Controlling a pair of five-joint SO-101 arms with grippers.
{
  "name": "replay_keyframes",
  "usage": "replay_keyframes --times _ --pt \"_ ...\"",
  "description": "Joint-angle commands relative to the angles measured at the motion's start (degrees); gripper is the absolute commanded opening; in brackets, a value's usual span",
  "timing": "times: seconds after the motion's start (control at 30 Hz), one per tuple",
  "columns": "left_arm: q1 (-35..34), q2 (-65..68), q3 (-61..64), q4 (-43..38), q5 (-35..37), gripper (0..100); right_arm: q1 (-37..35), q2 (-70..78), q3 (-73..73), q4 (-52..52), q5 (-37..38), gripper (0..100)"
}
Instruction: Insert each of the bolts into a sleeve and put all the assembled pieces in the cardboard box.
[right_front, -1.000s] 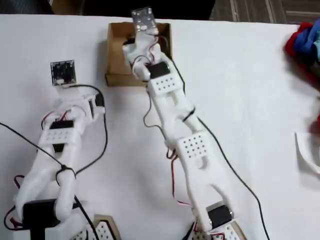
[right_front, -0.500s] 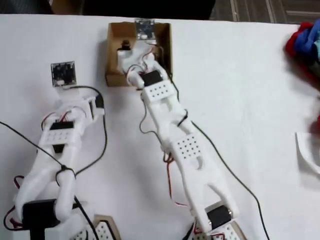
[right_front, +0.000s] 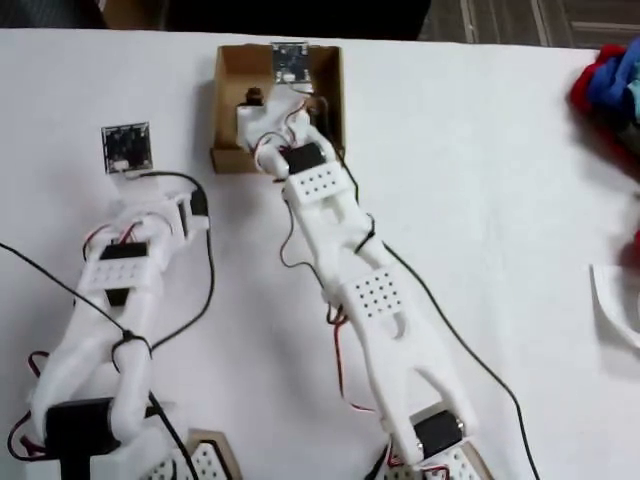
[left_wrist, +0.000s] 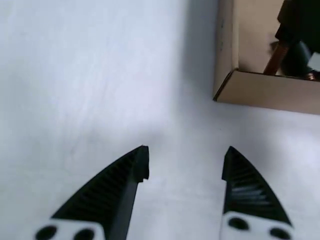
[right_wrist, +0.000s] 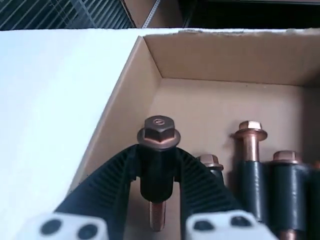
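The right hand (right_wrist: 156, 156) is clenched around a black sleeve (right_wrist: 156, 177) with a copper bolt (right_wrist: 158, 134) pushed through it. The bolt's head sticks out past the fingertips, and its thread pokes out at the other end, between the fingers. The hand holds this piece over the floor of the cardboard box (right_wrist: 227, 55), close to one side wall. Just beside the hand, more finished pieces (right_wrist: 252, 172) sit in the box. The left hand (left_wrist: 186, 154) is released, its fingers wide apart over the white worktop (left_wrist: 85, 75). A corner of the box lies ahead of it.
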Motion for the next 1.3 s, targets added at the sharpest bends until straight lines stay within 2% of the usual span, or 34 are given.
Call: replay_keyframes --times 0.0,0.23,0.6,0.83,0.93,1.03,1.13,1.27 --pt "-0.26 -0.18 -0.13 -1.14 -0.09 25 -0.40 -1.63 -0.70 -0.92 -0.53 2.2" --pt "-0.26 -0.18 -0.13 -1.14 -0.09 25 -1.80 -1.71 -0.70 2.33 3.34 12.6" --pt "-0.26 -0.18 -0.13 -1.14 -0.09 25 -2.68 -2.24 -1.49 1.80 3.43 11.8" --pt "-0.26 -0.18 -0.04 -1.14 -0.09 25 2.77 -2.24 -10.55 3.38 3.43 11.5" --pt "-0.26 -0.18 -0.04 -1.14 -0.09 25 5.05 -2.24 -16.44 10.51 3.43 10.1" --pt "-0.26 -0.18 -0.04 -1.14 -0.09 25 6.46 -4.97 -16.35 19.03 3.43 1.2" --pt "-0.26 -0.18 -0.04 -1.14 -0.09 25 7.87 -8.57 -16.35 29.32 3.43 3.4" --pt "-0.26 -0.18 -0.04 -1.14 -0.09 25 11.74 -12.88 -16.35 37.93 3.52 2.1"
